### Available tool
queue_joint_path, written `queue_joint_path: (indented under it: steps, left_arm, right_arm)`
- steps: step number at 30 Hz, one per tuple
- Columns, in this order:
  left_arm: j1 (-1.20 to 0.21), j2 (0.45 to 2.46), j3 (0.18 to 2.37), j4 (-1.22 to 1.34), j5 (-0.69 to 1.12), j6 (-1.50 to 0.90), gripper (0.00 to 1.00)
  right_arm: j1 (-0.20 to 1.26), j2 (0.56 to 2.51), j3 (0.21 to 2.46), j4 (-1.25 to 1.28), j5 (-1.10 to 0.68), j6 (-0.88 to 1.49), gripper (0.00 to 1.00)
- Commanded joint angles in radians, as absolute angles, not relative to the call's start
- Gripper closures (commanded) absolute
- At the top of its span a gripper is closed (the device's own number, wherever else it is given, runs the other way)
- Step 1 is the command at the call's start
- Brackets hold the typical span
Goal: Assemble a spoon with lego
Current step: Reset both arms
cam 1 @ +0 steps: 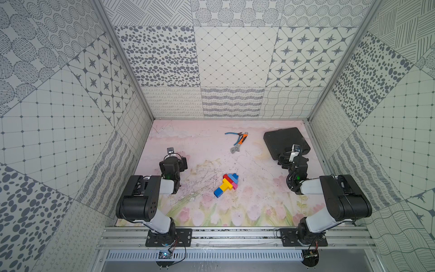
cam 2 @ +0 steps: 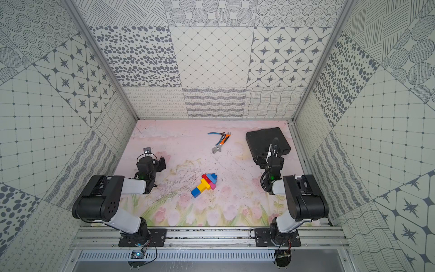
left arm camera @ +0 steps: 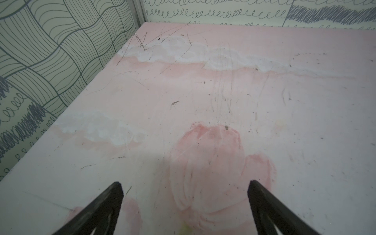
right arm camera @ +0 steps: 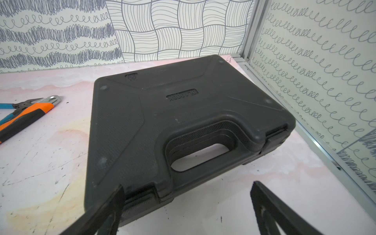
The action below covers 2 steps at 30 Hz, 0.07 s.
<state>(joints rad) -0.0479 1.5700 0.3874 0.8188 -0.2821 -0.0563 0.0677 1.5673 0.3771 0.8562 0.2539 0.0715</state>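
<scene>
Count, both top views:
- Spoon: 1 (cam 1: 226, 186), built of lego (cam 2: 204, 185) in 5 colours: blue, yellow, red, lt blue, pink. No. of separate bricks: can't tell.
- Hand tools: 2, i.e. 1 orange-handled wrench (cam 1: 240, 142) + 1 blue-handled pliers (right arm camera: 22, 105).
- Cases: 1 black case (cam 1: 280, 139).
- Robot arms: 2, i.e. left arm (cam 1: 138, 202) + right arm (cam 1: 346, 200).
- Desk: 1 (cam 1: 188, 141), pink floral top.
</scene>
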Motion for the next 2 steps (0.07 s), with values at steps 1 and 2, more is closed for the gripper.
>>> queue_joint_path:
  steps: [1,2]
  left_arm:
    - [-0.037,1.571,0.397,0.866,-0.252,-0.036,0.02]
    - [-0.038,1.566,0.399,0.854,-0.252,-0.038,0.02]
  right_arm:
    - [0.068,1.551,0.382,0.885,0.249,0.083,0.02]
    - [0.068,1.552,0.381,0.886,0.249,0.084,0.02]
